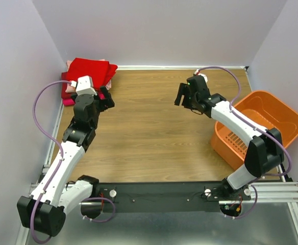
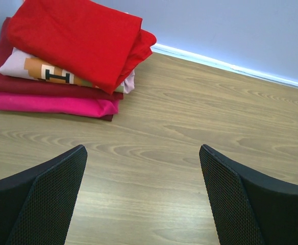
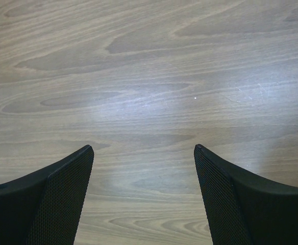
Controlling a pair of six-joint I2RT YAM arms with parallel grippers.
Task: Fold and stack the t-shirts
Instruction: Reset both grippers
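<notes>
Folded t-shirts [image 2: 72, 51] lie stacked at the far-left corner of the bench [image 1: 149, 132], likely to free the middle; left claw [image 2: 143, 149] and right claw [image 3: 143, 148] gape wide, empty.

Top view: the left arm [image 1: 85, 88] covers the near edge of the t-shirt stack [image 1: 92, 69] at 10 o'clock. The right arm [image 1: 241, 125] masks part of the orange basket [image 1: 264, 93]. Left wrist view: stack cropped at top and left edges. The pink shirt [image 2: 21, 64] has its print mostly buried.
</notes>
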